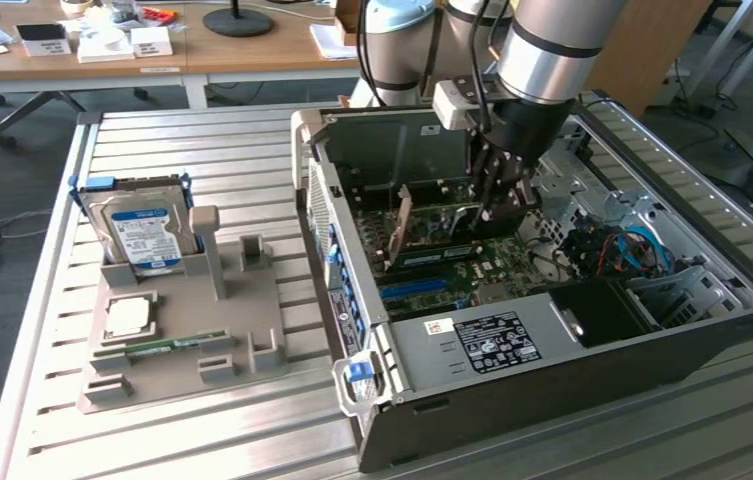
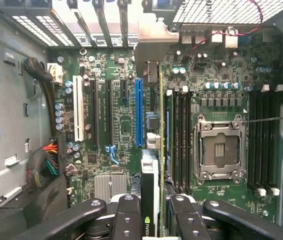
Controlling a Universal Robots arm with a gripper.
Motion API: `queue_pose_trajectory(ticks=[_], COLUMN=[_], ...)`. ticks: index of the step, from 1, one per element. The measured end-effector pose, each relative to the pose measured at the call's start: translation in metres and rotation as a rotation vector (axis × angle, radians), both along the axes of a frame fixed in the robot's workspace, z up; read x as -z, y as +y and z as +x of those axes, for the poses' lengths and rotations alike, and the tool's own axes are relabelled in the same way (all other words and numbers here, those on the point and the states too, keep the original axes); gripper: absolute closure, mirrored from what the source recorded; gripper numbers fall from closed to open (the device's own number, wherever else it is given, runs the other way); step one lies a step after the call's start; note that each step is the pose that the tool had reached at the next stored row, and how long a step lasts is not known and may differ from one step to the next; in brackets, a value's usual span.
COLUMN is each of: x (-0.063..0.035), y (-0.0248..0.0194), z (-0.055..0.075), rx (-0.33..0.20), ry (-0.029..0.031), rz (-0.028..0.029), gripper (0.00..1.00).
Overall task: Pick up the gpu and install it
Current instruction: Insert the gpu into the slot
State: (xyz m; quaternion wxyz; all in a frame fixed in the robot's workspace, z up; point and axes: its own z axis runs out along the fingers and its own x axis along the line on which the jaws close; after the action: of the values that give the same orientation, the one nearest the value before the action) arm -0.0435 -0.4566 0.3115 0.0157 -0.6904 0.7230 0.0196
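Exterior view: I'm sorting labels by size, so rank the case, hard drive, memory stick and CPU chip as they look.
1. case
2. hard drive
3. memory stick and CPU chip: one long and thin, one square, too alike to rank.

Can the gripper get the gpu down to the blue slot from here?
Probably yes: the gripper is shut on the gpu above the motherboard, and the blue slot lies bare. The gpu hangs beside it, not in line.

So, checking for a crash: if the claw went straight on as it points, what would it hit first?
Probably the motherboard, led by the card the claw holds, near the blue slot; depth is unclear.
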Motion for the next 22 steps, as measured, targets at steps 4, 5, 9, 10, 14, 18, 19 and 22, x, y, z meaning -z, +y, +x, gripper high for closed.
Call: queue_pose_trajectory(ticks=[4, 5, 9, 10, 14, 18, 19, 22], x=[0.0012, 0.0017, 0.0025, 0.0025, 0.0031, 0.0046, 0.0049, 0.0058], y=[-0.0012, -0.0015, -0.0017, -0.0017, -0.0017, -0.0017, -0.0017, -0.0017], z=[-0.0006, -0.0009, -0.0013, -0.0013, -0.0013, -0.0013, -0.0013, -0.0013], rx=[0.0, -0.001, -0.001, -0.001, -0.001, -0.001, -0.001, -0.001], ry=[0.0, 0.0, 0.0001, 0.0001, -0.0001, 0.0001, 0.0001, 0.0001], rz=[0.0003, 0.0005, 0.0006, 0.0006, 0.0008, 0.0006, 0.0006, 0.0006], gripper=[0.73, 0.73, 0.73, 0.73, 0.73, 0.73, 0.73, 0.73])
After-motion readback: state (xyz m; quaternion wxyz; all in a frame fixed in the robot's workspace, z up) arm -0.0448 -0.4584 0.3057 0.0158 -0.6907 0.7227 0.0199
